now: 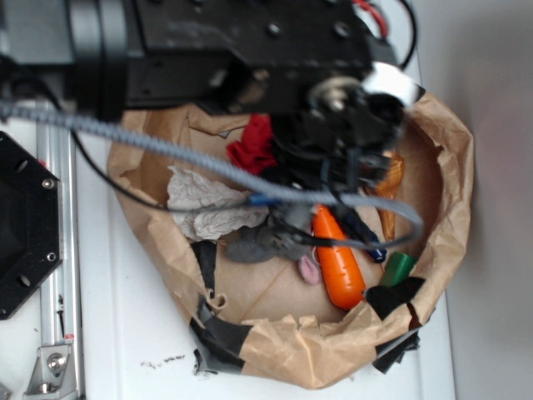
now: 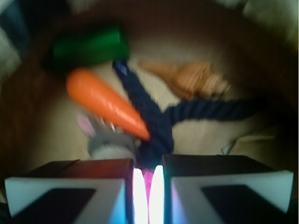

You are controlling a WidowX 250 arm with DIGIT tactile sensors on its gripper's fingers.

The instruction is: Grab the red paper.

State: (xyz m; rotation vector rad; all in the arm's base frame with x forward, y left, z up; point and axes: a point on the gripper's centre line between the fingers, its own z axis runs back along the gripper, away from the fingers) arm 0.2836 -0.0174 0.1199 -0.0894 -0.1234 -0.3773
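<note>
The gripper (image 2: 145,186) is clenched nearly shut. The red paper (image 1: 254,146) is grasped, still in the bag (image 1: 450,167); lifting it out remains.

Black WidowX arm (image 1: 241,42) enters from 11 o'clock, spans top of exterior view, wrist angled down toward 4 o'clock. Grey braided cable (image 1: 208,162) trails from arm at 9 o'clock, loops under wrist. Black gripper (image 1: 354,146) hangs low, fingertips hidden by own housing. Wrist view: gripper (image 2: 148,186) at 6 o'clock, pale finger pads (image 2: 138,196) nearly together, thin bright slit between, jaws close to closed.
</note>
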